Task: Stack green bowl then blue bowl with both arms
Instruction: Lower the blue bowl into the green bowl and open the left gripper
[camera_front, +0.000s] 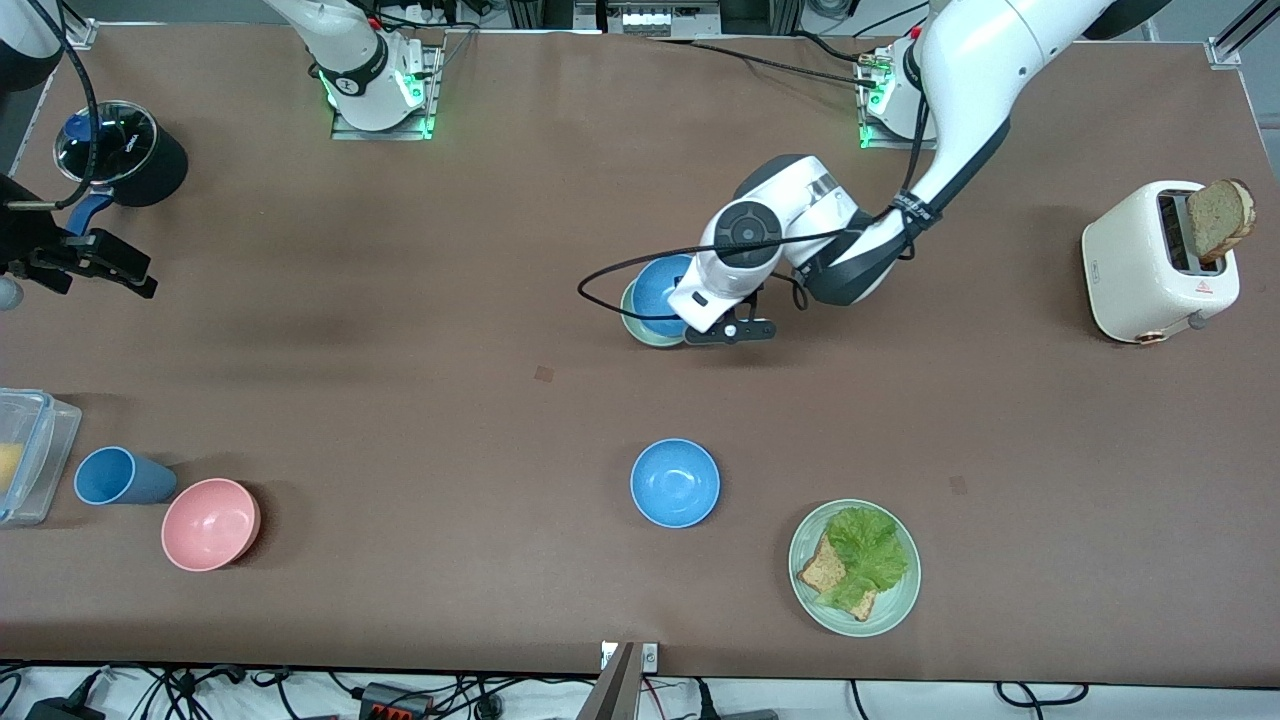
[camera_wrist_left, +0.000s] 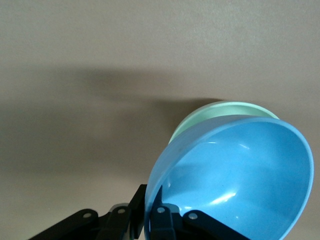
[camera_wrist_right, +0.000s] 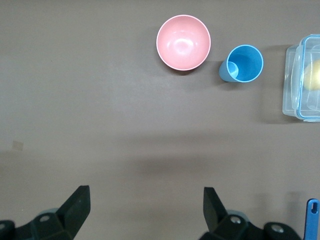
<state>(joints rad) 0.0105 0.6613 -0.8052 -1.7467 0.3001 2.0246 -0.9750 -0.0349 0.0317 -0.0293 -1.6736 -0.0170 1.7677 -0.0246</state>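
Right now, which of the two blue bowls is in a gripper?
The blue bowl over the green bowl, pinched at its rim by the left gripper; the other blue bowl sits alone.

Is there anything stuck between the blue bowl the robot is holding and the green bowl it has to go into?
Nothing visible is. The left gripper is shut on the rim of the blue bowl, tilted right over the green bowl, with no other thing between them. The right gripper waits open by the table's end.
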